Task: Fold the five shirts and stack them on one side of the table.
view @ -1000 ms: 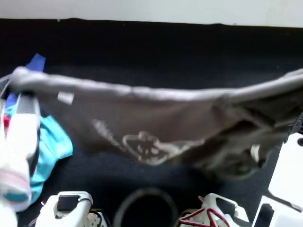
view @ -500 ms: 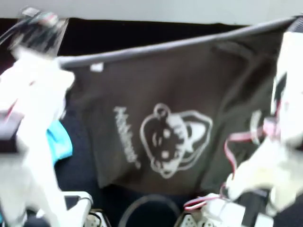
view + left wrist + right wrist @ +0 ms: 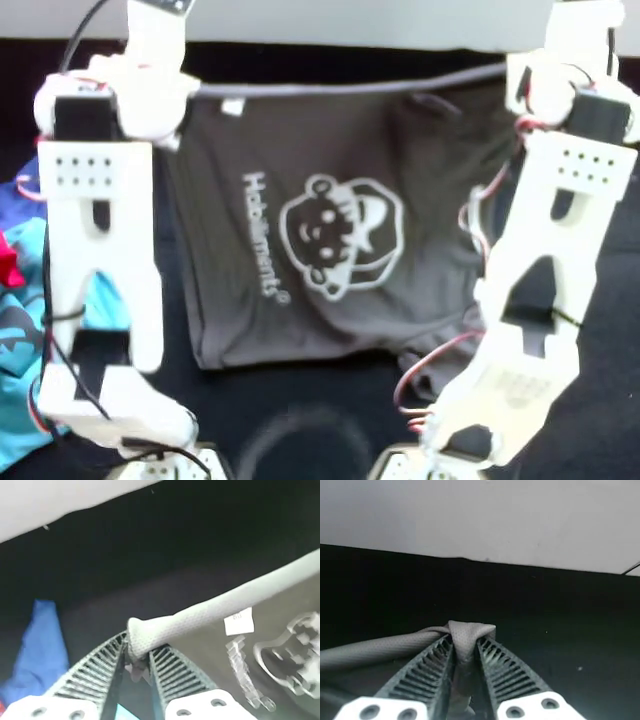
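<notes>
Dark grey shirt (image 3: 320, 250) hanging spread by one edge between both arms, above the black bench (image 3: 330, 60).
Left gripper (image 3: 136, 656) is clamping its fingers on one corner of the upper edge. Right gripper (image 3: 465, 652) is pinching the other corner, fingers closed on bunched fabric. The edge is pulling taut between them, so the body is hanging flat with the print facing the high camera. Likely reason: stretching out wrinkles so it can be laid flat for folding. Fabric on the right arm's side is bunching and may need smoothing. Turquoise shirt (image 3: 20, 330) and blue shirt (image 3: 42, 645) are lying unfolded on the bench beside the left arm.
</notes>
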Controlling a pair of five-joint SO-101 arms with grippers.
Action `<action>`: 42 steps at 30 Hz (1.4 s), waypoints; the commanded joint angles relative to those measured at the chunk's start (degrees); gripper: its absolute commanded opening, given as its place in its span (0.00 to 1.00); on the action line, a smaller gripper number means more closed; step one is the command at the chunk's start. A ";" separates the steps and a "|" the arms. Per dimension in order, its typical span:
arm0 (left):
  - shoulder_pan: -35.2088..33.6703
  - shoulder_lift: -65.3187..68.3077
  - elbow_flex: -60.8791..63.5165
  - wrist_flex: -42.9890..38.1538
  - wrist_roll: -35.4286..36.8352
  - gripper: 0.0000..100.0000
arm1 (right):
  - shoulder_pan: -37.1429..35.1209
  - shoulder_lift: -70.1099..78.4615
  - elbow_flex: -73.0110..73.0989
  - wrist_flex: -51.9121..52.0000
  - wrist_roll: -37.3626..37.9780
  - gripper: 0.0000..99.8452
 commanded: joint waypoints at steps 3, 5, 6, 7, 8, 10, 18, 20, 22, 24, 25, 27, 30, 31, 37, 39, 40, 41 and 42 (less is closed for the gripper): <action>-0.48 10.95 -16.22 4.92 -2.37 0.01 | -1.19 1.98 -2.24 -1.19 -0.44 0.01; -0.48 15.16 -17.80 5.71 -2.37 0.01 | -1.19 3.30 -0.04 -0.75 -0.44 0.01; -0.48 17.19 -18.51 5.71 -2.37 0.01 | -1.19 4.18 0.92 -0.48 -0.44 0.01; -0.40 18.95 -18.95 5.36 -2.37 0.01 | -1.19 4.97 1.71 -0.48 -0.44 0.01; -0.40 20.53 -19.65 5.19 -2.29 0.01 | -1.10 5.85 1.98 -0.48 -0.44 0.01; -0.31 22.81 -22.64 5.01 -2.29 0.01 | -0.75 7.08 1.54 -0.57 -0.44 0.01; -0.22 25.19 -34.77 5.36 -2.20 0.01 | -0.31 7.60 -4.62 2.15 -0.44 0.01; -0.22 26.95 -33.10 7.47 -2.20 0.01 | -0.66 8.75 -3.65 5.41 -0.44 0.01; -0.22 29.41 -30.90 9.76 -2.20 0.01 | -1.01 10.77 -2.59 8.31 -0.44 0.01; -0.22 32.66 -28.53 11.16 -2.20 0.01 | -1.01 13.14 -1.80 11.12 -0.35 0.01; -0.22 34.51 -27.74 11.87 -2.20 0.01 | -1.01 14.55 -1.36 12.26 -0.26 0.01; -0.22 37.85 -26.59 12.31 -2.20 0.01 | -0.92 17.54 -1.19 14.02 -0.18 0.01; -0.31 41.80 -26.51 12.92 -2.20 0.01 | -0.57 21.23 -1.54 15.52 -0.26 0.01; -0.31 42.15 -26.51 13.19 -2.20 0.01 | -0.48 21.41 -1.89 15.96 -0.35 0.01; -0.48 36.70 -26.07 20.13 -2.29 0.01 | -0.84 17.19 -10.77 26.77 -0.18 0.01; -1.54 33.36 -24.57 20.40 -2.11 0.01 | 0.13 14.90 -11.47 26.59 -0.09 0.01; -2.07 31.25 -23.43 20.40 -2.11 0.01 | 1.01 13.93 -10.86 26.59 -0.09 0.01; -2.24 29.23 -21.93 20.40 -2.11 0.01 | 1.27 12.88 -9.80 26.59 -0.09 0.01; -2.42 26.95 -19.74 20.40 -2.20 0.01 | 1.54 11.74 -8.04 26.59 0.00 0.01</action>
